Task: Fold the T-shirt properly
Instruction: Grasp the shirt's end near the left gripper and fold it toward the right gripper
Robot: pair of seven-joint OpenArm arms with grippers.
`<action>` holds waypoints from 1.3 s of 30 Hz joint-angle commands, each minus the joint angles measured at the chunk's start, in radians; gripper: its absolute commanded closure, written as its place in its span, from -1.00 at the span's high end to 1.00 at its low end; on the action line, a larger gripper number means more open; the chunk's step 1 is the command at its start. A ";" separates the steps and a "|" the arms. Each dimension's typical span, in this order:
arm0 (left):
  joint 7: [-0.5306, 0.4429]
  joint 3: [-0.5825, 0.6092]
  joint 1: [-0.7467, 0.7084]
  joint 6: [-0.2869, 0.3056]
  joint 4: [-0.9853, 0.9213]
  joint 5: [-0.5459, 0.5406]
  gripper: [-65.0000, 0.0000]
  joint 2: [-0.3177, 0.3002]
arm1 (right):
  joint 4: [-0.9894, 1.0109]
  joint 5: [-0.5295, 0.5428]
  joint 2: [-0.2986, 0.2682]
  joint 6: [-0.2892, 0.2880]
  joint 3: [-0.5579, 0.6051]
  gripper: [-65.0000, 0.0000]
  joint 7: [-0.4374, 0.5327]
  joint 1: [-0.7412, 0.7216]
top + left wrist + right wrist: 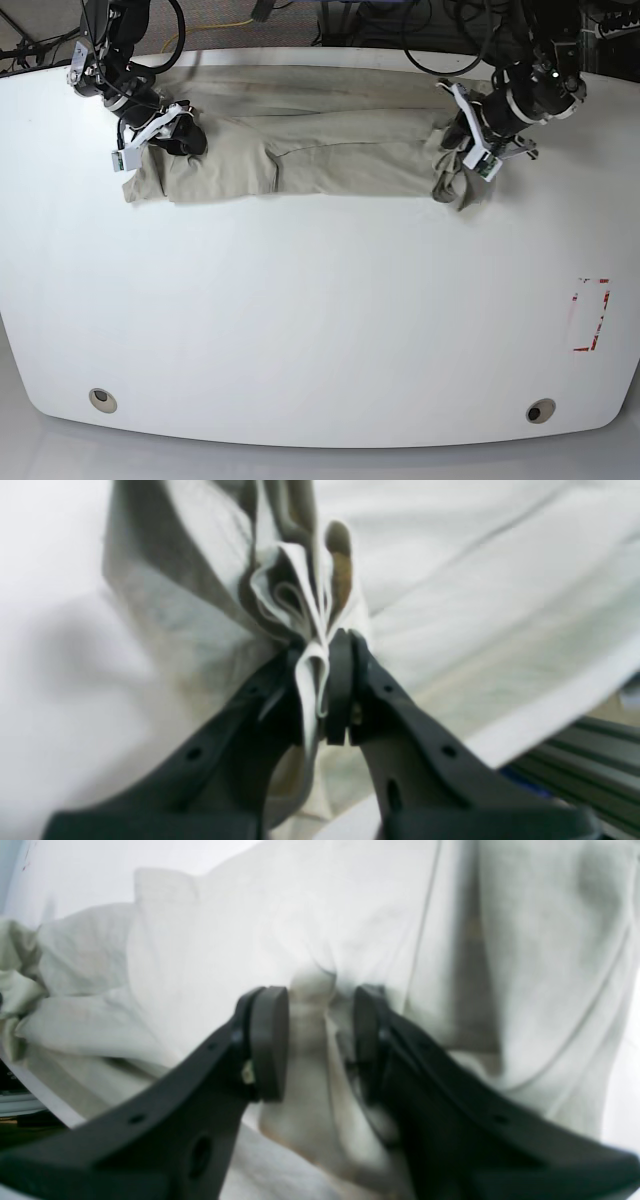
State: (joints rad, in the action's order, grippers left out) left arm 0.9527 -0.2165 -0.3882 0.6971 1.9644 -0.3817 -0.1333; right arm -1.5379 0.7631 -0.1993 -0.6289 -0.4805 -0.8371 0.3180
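Observation:
The pale beige T-shirt (330,150) lies stretched in a long band across the back of the white table (320,320). My left gripper (458,140) stands at the band's right end. In the left wrist view the left gripper (322,680) is shut on a bunched pleat of the T-shirt (500,605). At the band's left end is my right gripper (185,140). In the right wrist view a thick raised fold of the T-shirt (350,915) fills the gap of the right gripper (320,1040), both pads pressing on it.
A red-marked rectangle (590,315) sits on the table near its right edge. Two round holes (100,399) (540,411) lie by the front edge. Cables hang behind the table. A metal rail (575,760) shows past the table edge in the left wrist view.

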 commanded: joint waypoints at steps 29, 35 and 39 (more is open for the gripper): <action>0.013 0.497 0.137 -0.162 0.033 -0.026 0.04 0.053 | -0.008 -0.032 -0.012 0.011 -0.002 -0.34 -0.029 0.005; 0.056 0.515 0.159 -0.086 0.042 -0.021 0.04 0.091 | -0.009 -0.032 -0.013 0.011 -0.002 -0.34 -0.029 0.003; 0.056 0.391 0.159 -0.057 0.039 -0.020 0.04 0.090 | -0.079 -0.026 -0.012 0.011 -0.010 -0.32 -0.032 0.003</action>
State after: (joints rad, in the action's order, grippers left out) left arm 1.0218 0.2218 -0.2359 0.6388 1.9850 -0.3965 -0.0399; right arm -1.5715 0.7509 -0.2001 -0.6262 -0.4808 -0.8558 0.3195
